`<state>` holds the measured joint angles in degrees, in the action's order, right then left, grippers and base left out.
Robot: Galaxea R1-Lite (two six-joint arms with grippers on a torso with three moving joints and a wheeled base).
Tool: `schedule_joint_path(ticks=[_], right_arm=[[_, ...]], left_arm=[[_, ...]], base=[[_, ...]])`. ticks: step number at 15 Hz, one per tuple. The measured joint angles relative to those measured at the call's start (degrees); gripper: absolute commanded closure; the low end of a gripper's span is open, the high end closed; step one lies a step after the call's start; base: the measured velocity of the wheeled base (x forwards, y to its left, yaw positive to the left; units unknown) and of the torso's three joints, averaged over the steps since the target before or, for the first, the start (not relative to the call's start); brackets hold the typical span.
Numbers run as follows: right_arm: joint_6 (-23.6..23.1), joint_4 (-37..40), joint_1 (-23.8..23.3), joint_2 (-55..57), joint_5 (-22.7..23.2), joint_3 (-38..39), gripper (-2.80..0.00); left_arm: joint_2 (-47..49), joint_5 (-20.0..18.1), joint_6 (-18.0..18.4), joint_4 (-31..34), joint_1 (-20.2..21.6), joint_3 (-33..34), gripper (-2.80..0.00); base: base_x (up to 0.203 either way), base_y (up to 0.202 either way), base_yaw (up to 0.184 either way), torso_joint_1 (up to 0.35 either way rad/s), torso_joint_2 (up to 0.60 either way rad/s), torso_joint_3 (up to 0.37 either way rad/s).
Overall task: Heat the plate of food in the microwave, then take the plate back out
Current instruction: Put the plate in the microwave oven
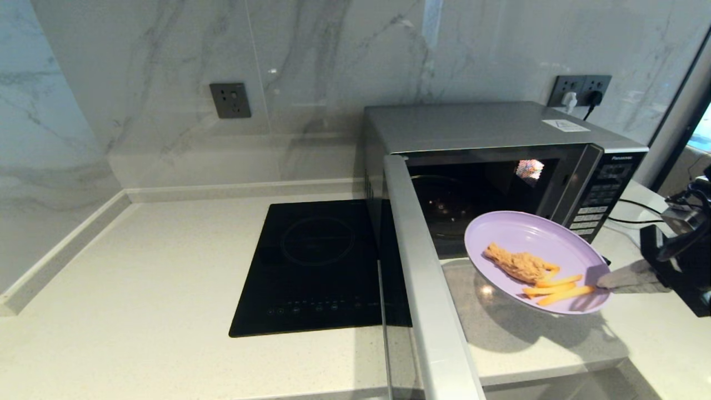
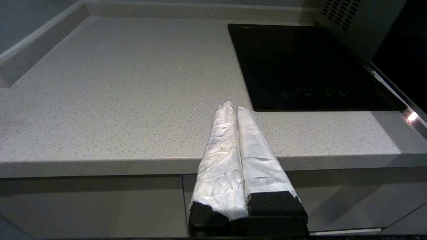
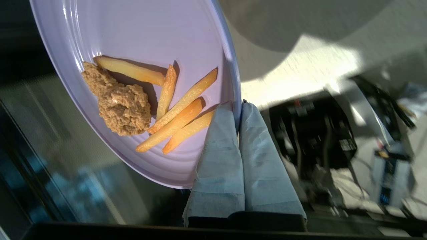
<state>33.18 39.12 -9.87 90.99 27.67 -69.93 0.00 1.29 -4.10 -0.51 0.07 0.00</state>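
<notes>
Lavender plastic fills our view: the plate of food [image 1: 533,253] hangs in the air, its rim pinched between the closed fingers [image 3: 217,146] of our right gripper [image 1: 602,283]. The fries and the brown breaded piece lie just beyond those fingertips, and the plate tilts a little. Past the far edge of the plate gapes the microwave [image 1: 500,161], its door [image 1: 427,289] swung wide and its cavity dark with nothing visible inside. Beneath the fingers lies only the pale countertop [image 1: 166,278].

We judge the door-opening done and the plate lifted. Whether heating has happened we cannot tell from this, so the plate may be going in or coming out. Our left gripper [image 2: 233,110] idles over the counter edge near the cooktop [image 2: 310,66], fingers pressed together on nothing.
</notes>
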Motion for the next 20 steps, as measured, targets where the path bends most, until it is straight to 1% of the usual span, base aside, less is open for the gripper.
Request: schedule_joint_path(ticks=[1,4,6,7,9,12,16,20], right_arm=[[4.4,-3.3,2.5,0.5,-2.8,-0.2,0.0],[14.0,-6.9,7.8,3.0,-10.4,-2.2,0.0],[18.9,-9.8,10.2,5.1,-14.2,-4.1,0.0],[21.3,-10.1,11.1,6.4,-16.1,-5.6,0.0],[25.1,-10.3,12.5,8.8,-18.0,-8.7,0.0],[27.4,-10.3,14.0,12.6,-18.3,-12.4,0.0],[28.7,-10.5,15.2,18.2,-18.3,-17.3,0.0],[28.8,-10.5,15.4,23.8,-18.4,-22.4,0.0]], left_arm=[[0.0,0.0,0.0,0.0,0.0,0.0,0.0],[0.0,0.0,0.0,0.0,0.0,0.0,0.0],[0.0,0.0,0.0,0.0,0.0,0.0,0.0],[0.0,0.0,0.0,0.0,0.0,0.0,0.0],[0.0,0.0,0.0,0.0,0.0,0.0,0.0],[0.0,0.0,0.0,0.0,0.0,0.0,0.0],[0.0,0.0,0.0,0.0,0.0,0.0,0.0],[0.0,0.0,0.0,0.0,0.0,0.0,0.0]], base=[[0.0,0.0,0.0,0.0,0.0,0.0],[0.0,0.0,0.0,0.0,0.0,0.0],[0.0,0.0,0.0,0.0,0.0,0.0],[0.0,0.0,0.0,0.0,0.0,0.0],[0.0,0.0,0.0,0.0,0.0,0.0],[0.0,0.0,0.0,0.0,0.0,0.0],[0.0,0.0,0.0,0.0,0.0,0.0],[0.0,0.0,0.0,0.0,0.0,0.0]])
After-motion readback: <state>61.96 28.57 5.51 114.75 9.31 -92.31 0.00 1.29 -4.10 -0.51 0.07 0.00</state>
